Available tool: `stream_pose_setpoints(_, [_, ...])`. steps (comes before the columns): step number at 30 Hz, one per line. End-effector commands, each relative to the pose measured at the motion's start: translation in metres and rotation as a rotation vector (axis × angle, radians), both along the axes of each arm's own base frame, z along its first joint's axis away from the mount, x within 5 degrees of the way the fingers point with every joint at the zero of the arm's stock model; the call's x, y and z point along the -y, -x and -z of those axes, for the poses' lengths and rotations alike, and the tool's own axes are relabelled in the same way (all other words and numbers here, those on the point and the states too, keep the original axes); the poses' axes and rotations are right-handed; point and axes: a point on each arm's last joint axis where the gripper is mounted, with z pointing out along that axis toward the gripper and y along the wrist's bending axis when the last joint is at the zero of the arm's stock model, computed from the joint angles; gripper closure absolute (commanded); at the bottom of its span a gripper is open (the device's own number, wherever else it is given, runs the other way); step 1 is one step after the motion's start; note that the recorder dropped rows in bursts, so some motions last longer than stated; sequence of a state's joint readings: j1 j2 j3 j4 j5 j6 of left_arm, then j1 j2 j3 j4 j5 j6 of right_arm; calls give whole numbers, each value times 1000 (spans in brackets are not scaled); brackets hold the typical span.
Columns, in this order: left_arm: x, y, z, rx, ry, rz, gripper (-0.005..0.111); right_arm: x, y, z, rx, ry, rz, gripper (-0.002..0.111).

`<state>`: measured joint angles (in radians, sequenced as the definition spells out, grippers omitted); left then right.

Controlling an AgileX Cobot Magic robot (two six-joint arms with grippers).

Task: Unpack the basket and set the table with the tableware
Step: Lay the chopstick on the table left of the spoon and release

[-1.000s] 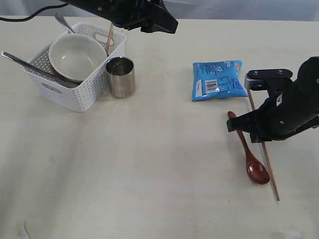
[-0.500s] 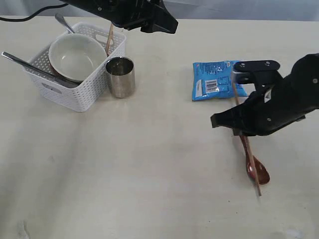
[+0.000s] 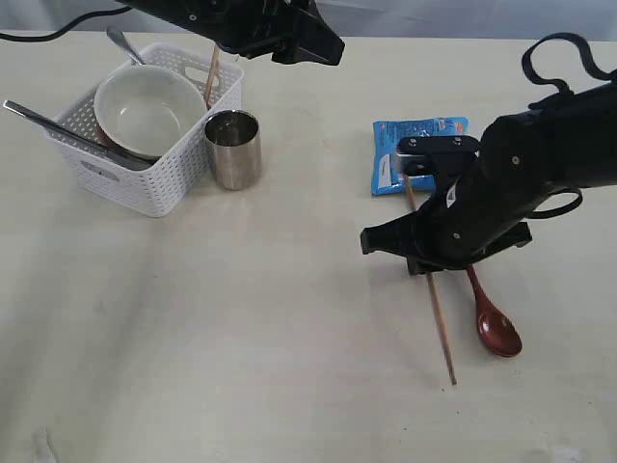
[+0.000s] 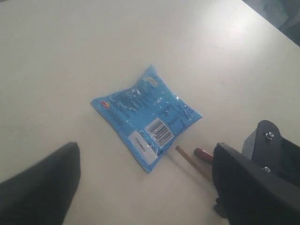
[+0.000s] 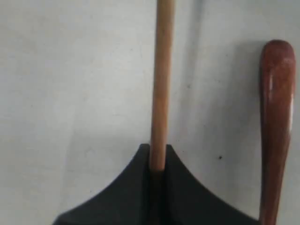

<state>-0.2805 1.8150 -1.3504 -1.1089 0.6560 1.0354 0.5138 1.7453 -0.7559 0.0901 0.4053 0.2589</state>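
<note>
The white basket (image 3: 169, 183) stands at the far left of the table (image 3: 289, 338). It holds a cream bowl (image 3: 149, 108), a chopstick (image 3: 211, 72) leaning in its corner, and steel cutlery handles (image 3: 43, 121). A steel cup (image 3: 233, 148) stands against the basket's outer wall. My left gripper (image 3: 328, 46) hangs open and empty beyond the basket; its view (image 4: 145, 187) looks toward the blue packet (image 4: 147, 117). My right gripper (image 3: 427, 262) is shut on a second chopstick (image 5: 161, 84), held low over the table. A reddish-brown spoon (image 3: 494, 323) lies just right of it.
The blue snack packet (image 3: 424, 145) lies behind my right arm, close to the held chopstick's far end (image 3: 407, 183). Bare tabletop stretches across the middle and front. The right arm's cable (image 3: 554, 58) loops above the far right.
My right arm has carried the chopstick leftward, from the right of the spoon to its left. The spoon stayed in place. The left arm has not moved.
</note>
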Motion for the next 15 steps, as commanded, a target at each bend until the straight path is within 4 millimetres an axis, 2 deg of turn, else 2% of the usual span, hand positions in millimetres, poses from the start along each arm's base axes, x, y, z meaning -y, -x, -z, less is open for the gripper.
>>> stream_pose_setpoints(1, [0,2,-1,1,3,3,34,1,4,0,-55,12,41,109])
stream_pose_setpoints(15, [0,3,-1,-13,10,12,34,3,5,1,-76,19,83,108])
